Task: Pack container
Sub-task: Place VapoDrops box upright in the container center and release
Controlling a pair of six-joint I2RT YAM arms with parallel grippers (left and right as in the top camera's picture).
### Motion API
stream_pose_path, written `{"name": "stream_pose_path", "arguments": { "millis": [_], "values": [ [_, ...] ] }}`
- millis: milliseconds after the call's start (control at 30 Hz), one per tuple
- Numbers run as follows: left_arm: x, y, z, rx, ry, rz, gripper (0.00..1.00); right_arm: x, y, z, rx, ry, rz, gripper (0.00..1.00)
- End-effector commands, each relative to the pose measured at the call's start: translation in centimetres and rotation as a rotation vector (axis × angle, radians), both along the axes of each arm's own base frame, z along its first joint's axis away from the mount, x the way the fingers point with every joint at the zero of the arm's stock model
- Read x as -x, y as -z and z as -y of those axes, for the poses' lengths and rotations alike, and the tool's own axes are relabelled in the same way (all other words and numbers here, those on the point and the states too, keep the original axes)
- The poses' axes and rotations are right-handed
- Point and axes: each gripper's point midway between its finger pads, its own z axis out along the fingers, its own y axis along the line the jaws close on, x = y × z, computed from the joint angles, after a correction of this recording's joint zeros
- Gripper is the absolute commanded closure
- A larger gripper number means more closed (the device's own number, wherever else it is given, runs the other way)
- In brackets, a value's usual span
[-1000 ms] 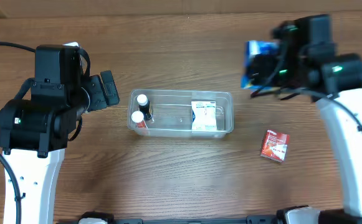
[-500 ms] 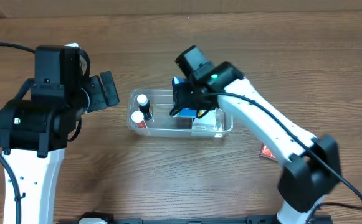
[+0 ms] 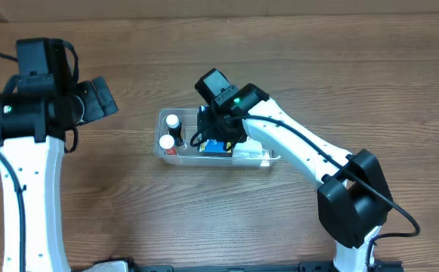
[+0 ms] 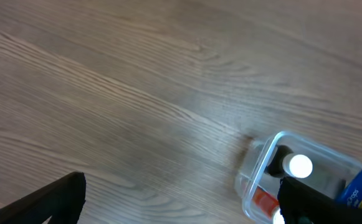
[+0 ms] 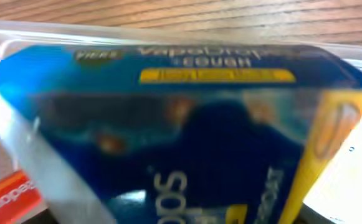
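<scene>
The clear plastic container (image 3: 162,130) sits mid-table. It holds two white-capped bottles (image 3: 172,122), a red-labelled item and a white box (image 3: 254,155). My right gripper (image 3: 216,134) reaches into the container's middle, shut on a blue cough-drop box (image 3: 218,146). That box fills the right wrist view (image 5: 187,124) and hides the fingers, with the container rim (image 5: 168,30) behind it. My left gripper (image 3: 103,101) is open and empty, up and left of the container. The left wrist view shows its fingers (image 4: 184,211) wide apart, and the container's left end (image 4: 260,163) with a bottle cap (image 4: 300,166).
Bare wooden tabletop surrounds the container. The right arm's elbow (image 3: 351,193) stretches over the table to the right of the container and covers that area. The left arm's base stands at the bottom edge, left of the middle.
My right arm carried the blue box from the far right into the container and lowered it. My left arm drew back to the left.
</scene>
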Motion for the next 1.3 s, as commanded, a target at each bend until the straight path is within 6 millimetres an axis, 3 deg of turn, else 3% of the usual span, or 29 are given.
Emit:
{"name": "stream_pose_path", "arguments": {
  "millis": [0,467,733,1067,1133,1167,1200,1233,1267],
  "values": [
    [-0.6,0.5,0.1,0.006,0.024,-0.020,0.00,0.0,1.2,-0.1,0.014,0.019,-0.028,0.30],
    [-0.7,0.6,0.1,0.006,0.024,-0.023,0.00,1.8,1.5,0.4,0.027,0.008,-0.107,0.29],
    [-0.6,0.6,0.1,0.006,0.024,-0.027,0.00,1.9,1.5,0.5,0.031,0.008,-0.111,0.11],
    [-0.6,0.6,0.1,0.006,0.024,-0.027,0.00,1.0,1.3,0.8,0.056,-0.038,-0.053,0.11],
    [-0.6,0.6,0.1,0.006,0.025,-0.027,0.00,0.3,0.2,2.0,0.112,-0.018,-0.005,0.07],
    [-0.6,0.6,0.1,0.004,0.028,-0.028,0.00,-0.6,-1.6,3.2,0.159,0.013,0.053,0.05],
    [-0.6,0.6,0.1,0.002,0.031,-0.028,0.00,-1.3,-3.6,4.2,0.185,0.036,0.108,0.04],
    [-0.6,0.6,0.1,0.001,0.032,-0.029,0.00,-2.4,-8.1,6.2,0.207,0.094,0.220,0.02],
    [-0.6,0.6,0.1,0.000,0.034,-0.029,0.00,-2.8,-10.4,7.3,0.207,0.132,0.269,0.00]
  ]
}}
